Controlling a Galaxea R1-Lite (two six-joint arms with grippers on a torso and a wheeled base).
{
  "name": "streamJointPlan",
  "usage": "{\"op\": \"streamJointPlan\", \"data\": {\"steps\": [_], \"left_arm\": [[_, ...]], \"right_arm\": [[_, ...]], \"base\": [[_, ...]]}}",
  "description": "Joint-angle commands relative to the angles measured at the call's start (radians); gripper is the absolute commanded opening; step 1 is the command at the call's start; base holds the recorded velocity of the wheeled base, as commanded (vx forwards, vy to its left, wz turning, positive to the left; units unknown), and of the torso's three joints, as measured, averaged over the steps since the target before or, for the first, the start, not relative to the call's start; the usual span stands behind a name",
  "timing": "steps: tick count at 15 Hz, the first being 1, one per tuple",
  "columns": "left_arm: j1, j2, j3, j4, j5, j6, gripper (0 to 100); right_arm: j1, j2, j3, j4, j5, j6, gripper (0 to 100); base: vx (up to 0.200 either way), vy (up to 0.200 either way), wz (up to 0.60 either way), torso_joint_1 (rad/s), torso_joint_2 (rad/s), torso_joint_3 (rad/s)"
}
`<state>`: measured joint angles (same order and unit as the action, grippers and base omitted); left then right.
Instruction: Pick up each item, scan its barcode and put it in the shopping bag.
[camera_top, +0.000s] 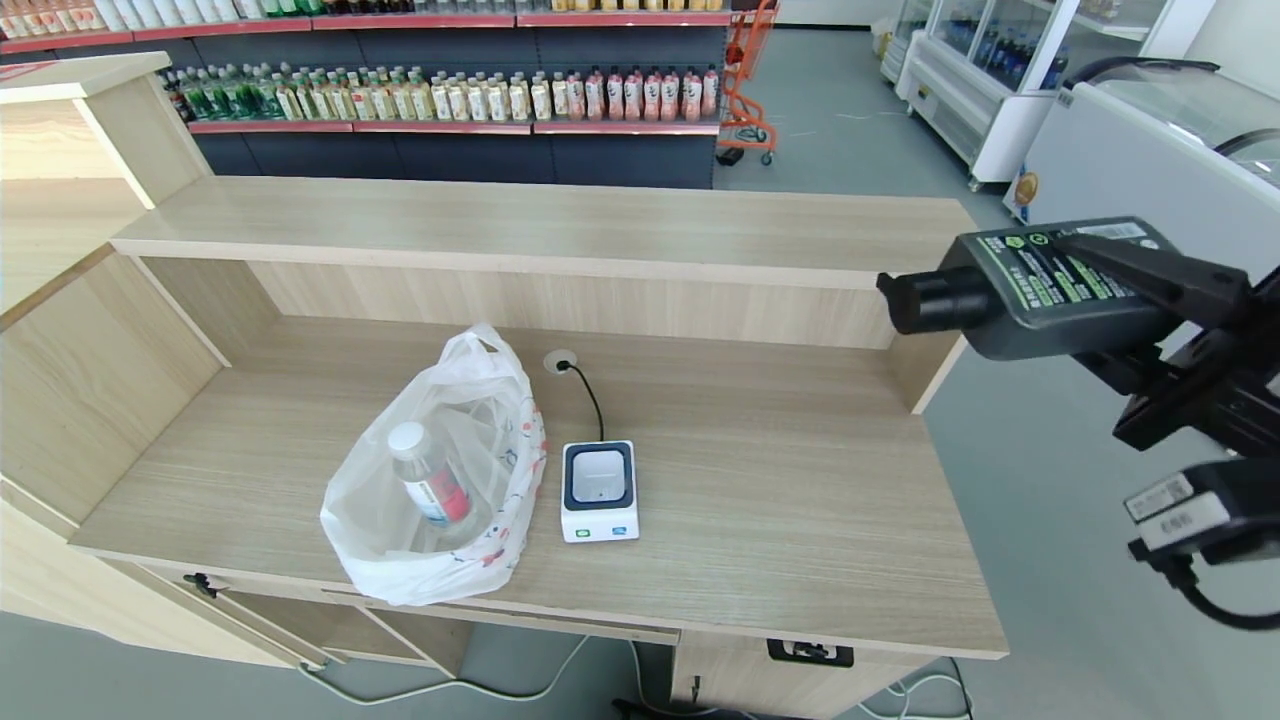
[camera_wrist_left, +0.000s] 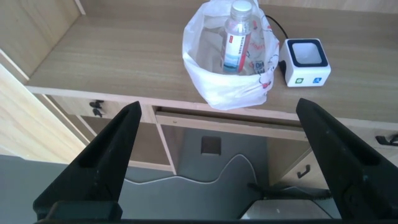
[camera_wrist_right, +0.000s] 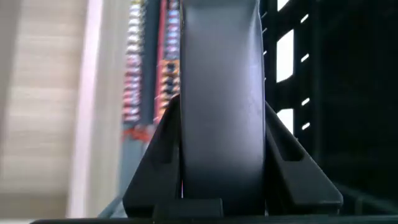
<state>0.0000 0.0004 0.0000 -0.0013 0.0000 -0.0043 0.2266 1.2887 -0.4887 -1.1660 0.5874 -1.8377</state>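
Gripping a dark bottle (camera_top: 1010, 290) with a green label, the right end effector (camera_top: 1120, 295) hangs well to the right of the scanner (camera_top: 599, 490), past the desk's (camera_top: 780, 480) right edge. The bottle lies sideways, with its cap pointing back toward the scanner's side. The white shopping bag (camera_top: 500, 500) sits open just left of the scanner, and a clear bottle (camera_top: 425, 475) with a white cap leans inside it. Nearer than the scanner, off the desk's front edge, the left end effector (camera_wrist_left: 219, 112) is spread wide and holds nothing.
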Motion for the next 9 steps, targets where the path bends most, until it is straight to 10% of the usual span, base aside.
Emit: {"op": "streamJointPlan", "data": {"steps": [1,9], "left_arm": [[0.0,0.001,-0.002,0.0,0.0,0.0,100],[0.0,0.001,0.0,0.0,0.0,0.0,100]], "right_arm": [[0.206,-0.016,0.002,-0.073,0.137,-0.227,0],[0.392,-0.012,0.002,-0.078,0.351,-0.428,0]], "base": [[0.0,0.0,0.0,0.0,0.0,0.0],[0.0,0.0,0.0,0.0,0.0,0.0]]}}
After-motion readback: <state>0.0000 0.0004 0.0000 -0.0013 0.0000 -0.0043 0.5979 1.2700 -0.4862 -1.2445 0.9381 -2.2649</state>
